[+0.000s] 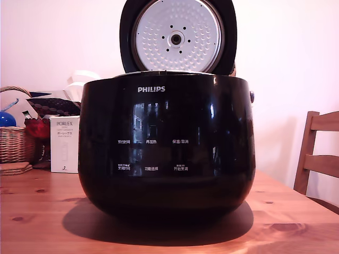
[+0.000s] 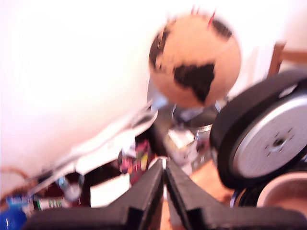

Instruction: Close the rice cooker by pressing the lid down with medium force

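**Lid upright above the pot, gripper off to one side and not yet on it**

A pale wall backs a wooden table (image 1: 42, 211), and on that table, filling the middle of the exterior view, stands the rice cooker (image 1: 167, 143). Its lid (image 1: 178, 36) is raised on the rear hinge, nearly vertical, with the silver dimpled underside facing the exterior camera and the black dome facing away. The broad face of the lid is thus roughly upright, and I judge that closing it means tipping its top edge forward and down toward the rim of the pot.

In the wrist view the lid (image 2: 268, 139) appears tilted and edge-on at one side of the picture, with part of the open pot beneath it. My gripper (image 2: 165, 175) shows at the near edge of that view, its two fingers drawn together with their tips touching or very nearly so, and nothing between them. The lid lies off to the side of the line along which the gripper points, well apart from the fingertips; no contact is made. The wrist view is blurred, so I cannot tell how far behind or above the lid the gripper sits. The arm does not appear in the exterior view.

I judge that the gripper must first come round to the domed back or top edge of the lid before any push.

Outward from the cooker, at the exterior view's left, stand a white PORLEX box (image 1: 64, 144) and a wicker basket (image 1: 15, 143); a wooden chair (image 1: 319, 159) stands at its right. A globe (image 2: 194, 60) hangs blurred in the wrist view.
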